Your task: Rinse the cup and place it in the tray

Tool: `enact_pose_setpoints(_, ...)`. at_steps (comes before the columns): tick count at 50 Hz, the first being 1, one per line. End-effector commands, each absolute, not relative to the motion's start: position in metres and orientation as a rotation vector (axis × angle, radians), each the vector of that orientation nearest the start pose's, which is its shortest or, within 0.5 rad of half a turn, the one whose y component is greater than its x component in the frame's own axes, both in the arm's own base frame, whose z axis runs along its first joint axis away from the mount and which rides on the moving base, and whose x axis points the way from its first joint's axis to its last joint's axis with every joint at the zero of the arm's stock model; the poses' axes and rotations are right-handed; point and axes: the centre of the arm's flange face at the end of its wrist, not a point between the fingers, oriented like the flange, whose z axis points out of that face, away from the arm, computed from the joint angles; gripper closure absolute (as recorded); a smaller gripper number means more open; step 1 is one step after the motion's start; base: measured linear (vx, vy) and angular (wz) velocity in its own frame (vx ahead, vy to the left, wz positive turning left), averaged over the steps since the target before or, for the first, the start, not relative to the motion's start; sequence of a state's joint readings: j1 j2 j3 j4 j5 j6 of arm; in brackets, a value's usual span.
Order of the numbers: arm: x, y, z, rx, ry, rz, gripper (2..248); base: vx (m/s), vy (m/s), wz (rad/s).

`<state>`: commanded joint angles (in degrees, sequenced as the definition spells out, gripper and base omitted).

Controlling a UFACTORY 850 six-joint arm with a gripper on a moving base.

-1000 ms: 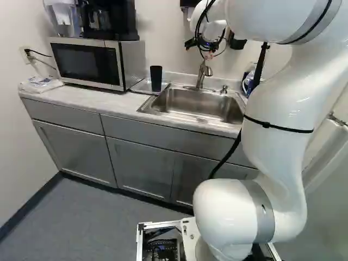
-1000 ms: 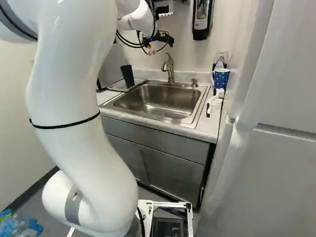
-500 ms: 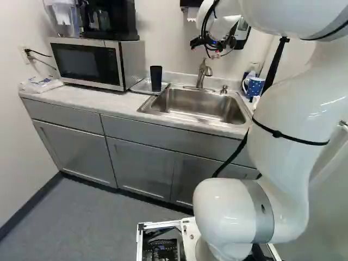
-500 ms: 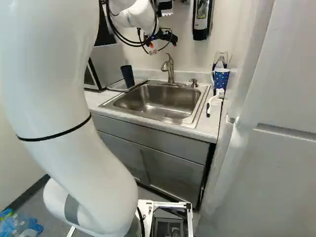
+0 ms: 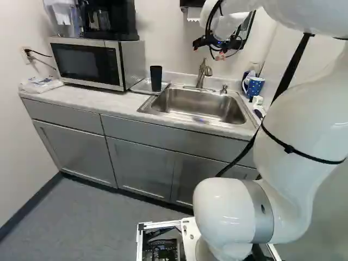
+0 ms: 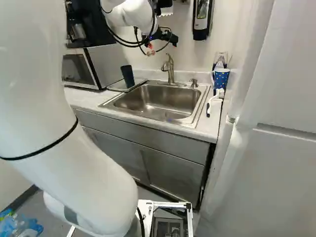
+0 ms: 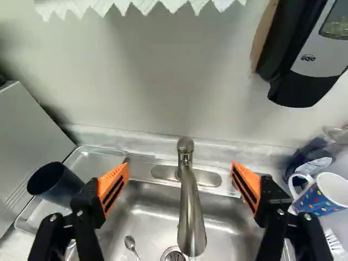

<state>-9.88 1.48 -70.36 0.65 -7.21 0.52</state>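
My gripper (image 5: 217, 43) hangs above the faucet (image 5: 204, 73) in the left base view. In the wrist view the gripper (image 7: 180, 167) is open, with the faucet beyond and between its orange-padded fingers and nothing held. A dark blue cup (image 7: 53, 182) stands upright in the clear tray (image 7: 89, 154), beyond one finger. A blue dotted mug (image 6: 221, 78) with a white handle stands upright on the counter at the sink's other side; the wrist view shows this mug (image 7: 321, 196) beside the other finger. Below lies the steel sink (image 6: 158, 101).
A spoon (image 7: 130, 243) lies in the sink near the drain. A white brush (image 6: 215, 101) lies by the mug. The microwave (image 5: 87, 62) stands beside the tray. A soap dispenser (image 6: 201, 19) and paper towels hang on the wall. A white fridge (image 6: 276, 148) stands right of the counter.
The arm's upper links have swung rightward in the left base view and leftward in the right one, uncovering the mug and the microwave. The gripper has shifted slightly, still open. The base has stayed put.
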Motion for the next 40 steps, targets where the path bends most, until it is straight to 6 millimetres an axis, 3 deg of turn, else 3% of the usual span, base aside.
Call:
enact_pose_setpoints(22,0.472,-0.086,0.712,-2.826,0.283,-1.505,3,0.000,0.000,0.000)
enact_pose_setpoints(40,0.460,-0.084,0.699,-2.939,0.293,-1.231,3,0.000,0.000,0.000)
